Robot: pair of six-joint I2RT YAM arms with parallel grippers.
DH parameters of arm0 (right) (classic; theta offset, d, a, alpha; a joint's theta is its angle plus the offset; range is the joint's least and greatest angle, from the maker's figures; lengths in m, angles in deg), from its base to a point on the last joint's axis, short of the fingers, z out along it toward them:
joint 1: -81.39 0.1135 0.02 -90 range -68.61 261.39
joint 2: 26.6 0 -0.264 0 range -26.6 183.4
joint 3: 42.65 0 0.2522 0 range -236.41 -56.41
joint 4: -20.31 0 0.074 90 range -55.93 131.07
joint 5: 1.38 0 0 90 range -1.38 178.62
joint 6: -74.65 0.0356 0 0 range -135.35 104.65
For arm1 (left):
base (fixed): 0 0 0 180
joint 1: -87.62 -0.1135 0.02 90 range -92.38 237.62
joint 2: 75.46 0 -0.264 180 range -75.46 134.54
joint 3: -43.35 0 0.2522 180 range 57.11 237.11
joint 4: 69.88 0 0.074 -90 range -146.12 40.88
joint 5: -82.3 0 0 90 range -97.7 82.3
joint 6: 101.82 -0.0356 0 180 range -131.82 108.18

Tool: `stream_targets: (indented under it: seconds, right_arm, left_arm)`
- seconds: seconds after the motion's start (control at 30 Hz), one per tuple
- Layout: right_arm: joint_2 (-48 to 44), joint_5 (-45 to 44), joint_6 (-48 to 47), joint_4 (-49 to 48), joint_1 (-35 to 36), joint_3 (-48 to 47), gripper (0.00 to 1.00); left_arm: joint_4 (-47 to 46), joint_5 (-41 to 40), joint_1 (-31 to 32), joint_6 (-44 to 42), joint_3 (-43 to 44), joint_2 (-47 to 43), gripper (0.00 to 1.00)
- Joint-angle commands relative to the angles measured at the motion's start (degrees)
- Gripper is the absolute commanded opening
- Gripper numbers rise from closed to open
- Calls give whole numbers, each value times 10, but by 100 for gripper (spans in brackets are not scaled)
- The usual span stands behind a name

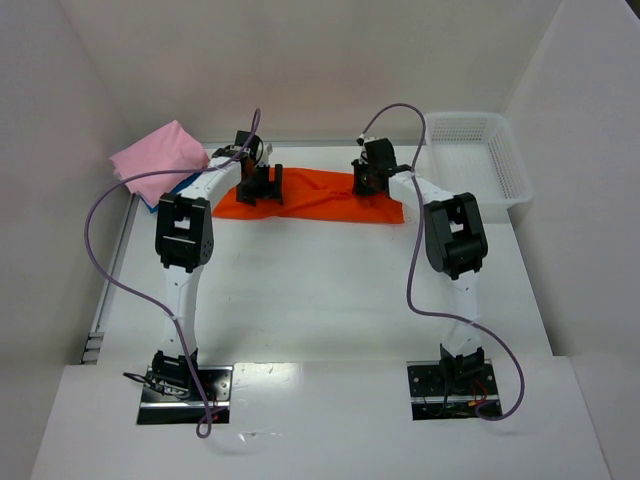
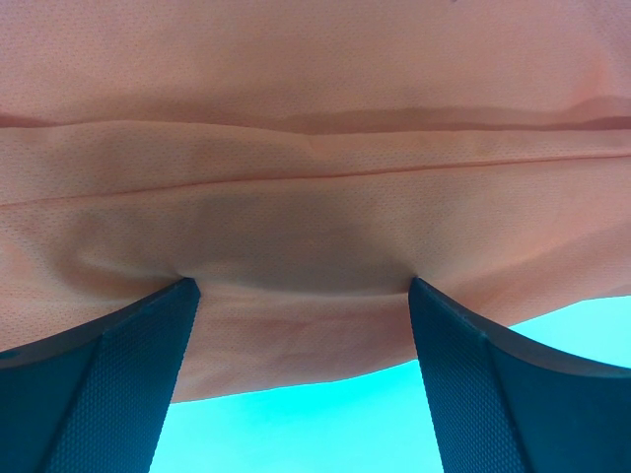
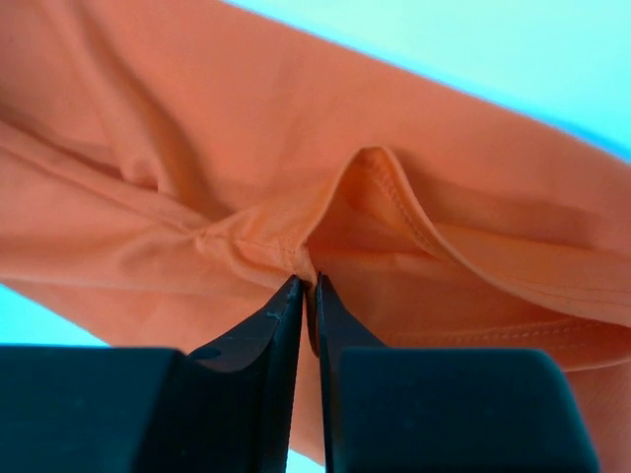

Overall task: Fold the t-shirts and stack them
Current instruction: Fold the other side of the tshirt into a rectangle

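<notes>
Two done, by the look of it: pink shirt [image 1: 160, 160] folded and stacked on blue shirt [image 1: 183, 186] at the far left corner of the table [image 1: 320, 290]. One left: orange shirt [image 1: 320, 197], lying near the far edge as a flat band, long axis left to right along that edge; collar end not discernible. Probably needs cross-folding, then stacking. Left gripper [image 1: 262, 185] pressing its left part, fingers [image 2: 148, 335] spread wide, gripping nothing. Right gripper [image 1: 365, 180] pinched tight on a ridge of the orange cloth. Basket [image 1: 510, 165] at the far right corner.
</notes>
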Motion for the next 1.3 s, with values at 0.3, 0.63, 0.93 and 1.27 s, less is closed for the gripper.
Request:
stream_targets:
  seconds: [0.3, 0.63, 0.93, 1.27]
  right_arm:
    - [40, -28, -12, -12, 4, -112, 24]
    - [43, -60, 1, 2, 4, -154, 77]
    - [-96, -136, 53, 8, 4, -17, 92]
    - [-220, -63, 102, 16, 4, 149, 100]
  left_arm:
    - [11, 9, -10, -7, -15, 46, 96]
    - [11, 9, -10, -7, -21, 41, 96]
    - [-1, -50, -34, -16, 4, -5, 97]
    - [-98, -100, -47, -234, -32, -71, 99]
